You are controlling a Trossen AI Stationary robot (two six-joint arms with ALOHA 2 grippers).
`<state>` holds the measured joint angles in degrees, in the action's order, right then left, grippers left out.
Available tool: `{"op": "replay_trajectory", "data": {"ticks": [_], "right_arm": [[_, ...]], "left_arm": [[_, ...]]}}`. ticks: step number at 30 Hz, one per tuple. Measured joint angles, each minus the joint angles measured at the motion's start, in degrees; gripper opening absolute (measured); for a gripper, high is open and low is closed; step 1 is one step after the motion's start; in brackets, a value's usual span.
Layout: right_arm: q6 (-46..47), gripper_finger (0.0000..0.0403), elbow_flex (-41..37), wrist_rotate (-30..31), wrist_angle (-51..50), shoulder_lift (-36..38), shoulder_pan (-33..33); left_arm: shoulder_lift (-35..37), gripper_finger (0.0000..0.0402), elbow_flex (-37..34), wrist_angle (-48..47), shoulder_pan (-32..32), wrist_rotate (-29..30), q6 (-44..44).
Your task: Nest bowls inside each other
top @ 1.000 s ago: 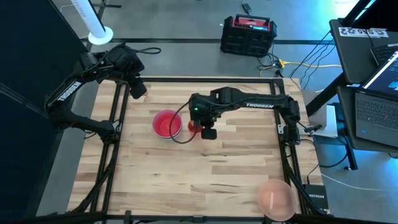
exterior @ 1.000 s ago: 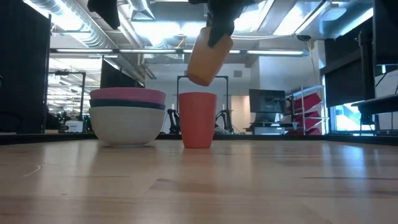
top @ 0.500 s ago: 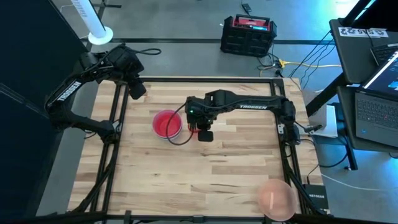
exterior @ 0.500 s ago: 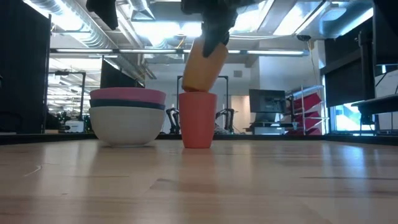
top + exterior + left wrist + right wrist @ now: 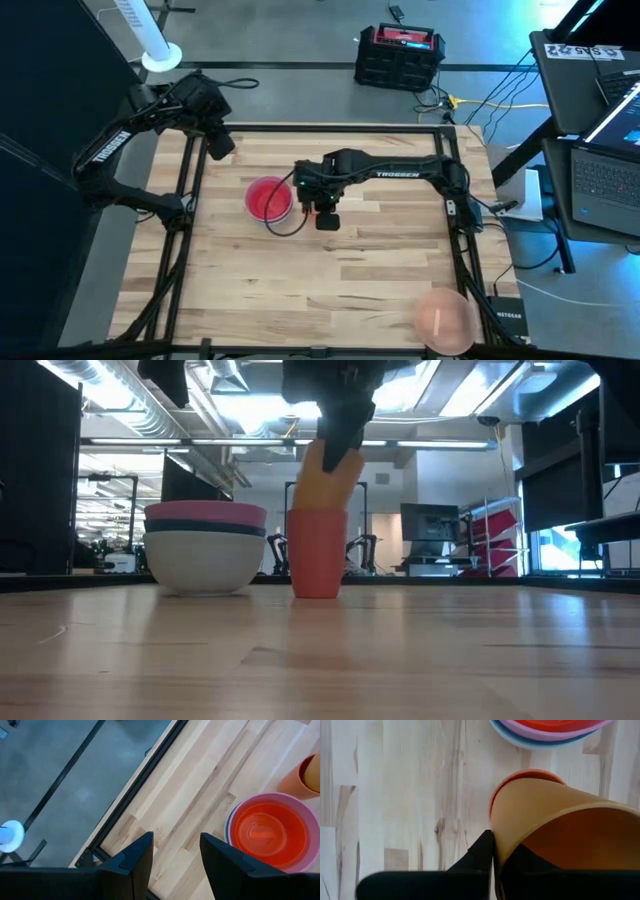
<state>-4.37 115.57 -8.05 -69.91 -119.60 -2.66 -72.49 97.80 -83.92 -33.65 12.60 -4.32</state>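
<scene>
A stack of nested bowls (image 5: 268,200) (image 5: 205,555) stands left of the table's middle: whitish-green at the bottom, then teal, pink and a red one inside (image 5: 270,835). Just right of it a coral cup (image 5: 318,555) (image 5: 520,774) stands upright on the table. My right gripper (image 5: 322,205) (image 5: 340,445) hangs above it, shut on an orange cup (image 5: 325,475) (image 5: 555,820) whose bottom end sits in the coral cup's mouth. My left gripper (image 5: 222,143) (image 5: 175,855) waits open over the far left corner, touching nothing. My right gripper holds the orange cup by its rim (image 5: 497,845), one finger outside the wall (image 5: 480,852) and one inside the mouth (image 5: 520,862). The fingers come from above, pointing steeply down. The cup is tilted, and its bottom end rests inside the coral cup's mouth.
A larger translucent pale pink bowl (image 5: 443,318) sits at the table's near right corner. Black frame rails (image 5: 185,200) run along both sides of the wooden table. Bare wood lies between the stack and the near edge.
My right gripper has come down and a little toward the table's left with the orange cup. The cup, which hung tilted above the coral cup, now has its bottom end inside that cup's mouth.
</scene>
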Motion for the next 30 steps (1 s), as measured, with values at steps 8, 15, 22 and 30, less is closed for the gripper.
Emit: {"op": "replay_trajectory", "data": {"ticks": [8, 15, 22, 30], "right_arm": [[-0.22, 0.0054, -0.01, 0.19, 1.73, -1.31, -0.28], [-0.28, 0.0065, 0.0, 1.14, 3.9, -1.76, -0.97], [-0.35, 0.0076, 0.02, 2.08, 6.07, -2.21, -1.65], [-0.7, 0.0078, -0.09, 0.73, 4.27, -7.43, -2.75]], "left_arm": [[0.0, 0.0146, 0.0, 0.03, 0.03, 0.0, -0.18], [0.0, 0.0146, 0.0, 0.03, 0.04, 0.01, -0.15], [0.0, 0.0146, 0.0, 0.04, 0.06, 0.02, -0.11], [0.0, 0.0146, 0.0, -0.04, 0.64, 0.02, -0.13]]}}
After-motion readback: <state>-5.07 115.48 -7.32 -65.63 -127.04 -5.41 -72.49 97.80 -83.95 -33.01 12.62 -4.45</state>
